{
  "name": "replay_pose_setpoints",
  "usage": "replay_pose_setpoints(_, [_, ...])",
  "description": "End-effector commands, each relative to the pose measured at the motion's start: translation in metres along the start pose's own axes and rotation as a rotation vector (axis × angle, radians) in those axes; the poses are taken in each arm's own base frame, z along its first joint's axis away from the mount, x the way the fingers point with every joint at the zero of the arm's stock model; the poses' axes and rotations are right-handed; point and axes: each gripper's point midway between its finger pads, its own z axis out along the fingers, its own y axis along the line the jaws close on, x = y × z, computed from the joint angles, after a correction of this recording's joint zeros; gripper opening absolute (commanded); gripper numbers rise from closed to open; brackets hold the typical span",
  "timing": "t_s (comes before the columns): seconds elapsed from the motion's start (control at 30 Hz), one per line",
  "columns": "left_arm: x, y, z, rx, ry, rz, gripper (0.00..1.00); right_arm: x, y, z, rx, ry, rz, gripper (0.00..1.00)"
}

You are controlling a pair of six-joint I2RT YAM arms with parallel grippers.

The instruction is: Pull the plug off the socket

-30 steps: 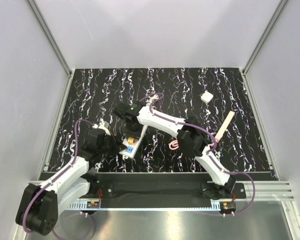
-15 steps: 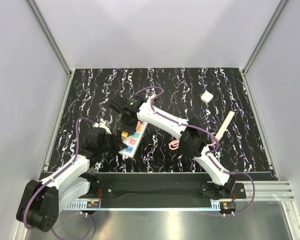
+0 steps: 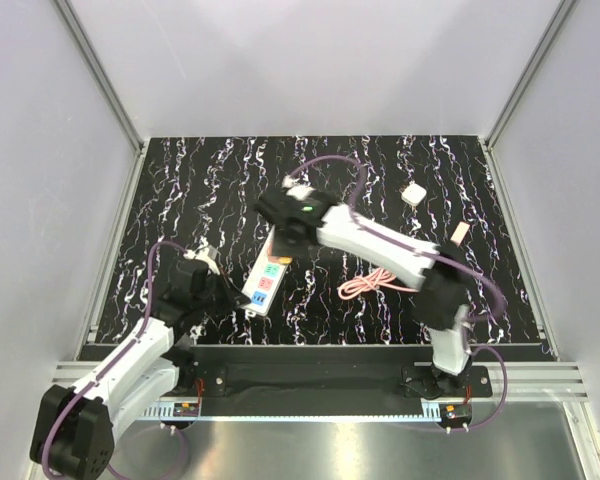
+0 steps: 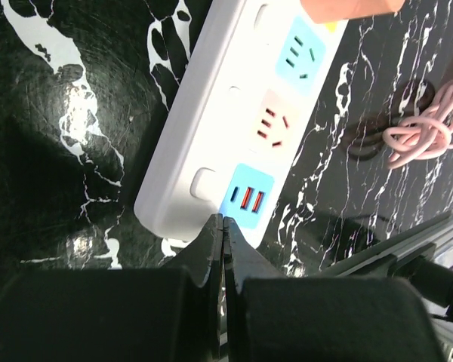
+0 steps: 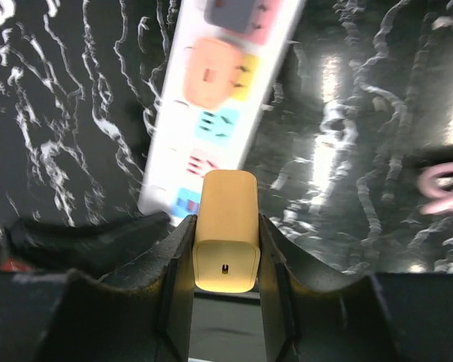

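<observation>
Right jaws are clamped on the pale yellow block-shaped plug (image 5: 225, 241), one pad on each flank, holding it up above the long white power strip (image 3: 266, 277). The strip lies flat on the black marbled counter (image 3: 180, 190), with an orange plug (image 5: 211, 68) seated in it. Left jaws are pressed together, gripping nothing, tips right at the strip's near end by the blue USB patch (image 4: 248, 198).

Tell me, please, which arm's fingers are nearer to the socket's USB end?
Left. The left fingers are shut right at that end of the socket; the right fingers hold the yellow plug, clear of it, over its far end.
</observation>
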Motion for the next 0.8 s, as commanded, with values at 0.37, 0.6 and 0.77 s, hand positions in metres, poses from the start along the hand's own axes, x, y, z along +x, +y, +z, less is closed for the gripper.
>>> replay_pose_setpoints(0.37, [-0.025,-0.033,-0.02,0.068,-0.054,0.055,0.0,-0.141,-0.161,-0.029,-0.27,-0.334,0.06,0.0])
replay_pose_setpoints(0.6, [-0.02,-0.034,-0.022,0.083,-0.042,0.039,0.0,-0.172,-0.212,0.002,-0.32,-0.385,0.11,0.0])
replay_pose_setpoints(0.77, [-0.018,-0.037,-0.024,0.097,-0.032,0.038,0.0,-0.182,-0.244,0.034,-0.451,-0.312,0.231,0.0])
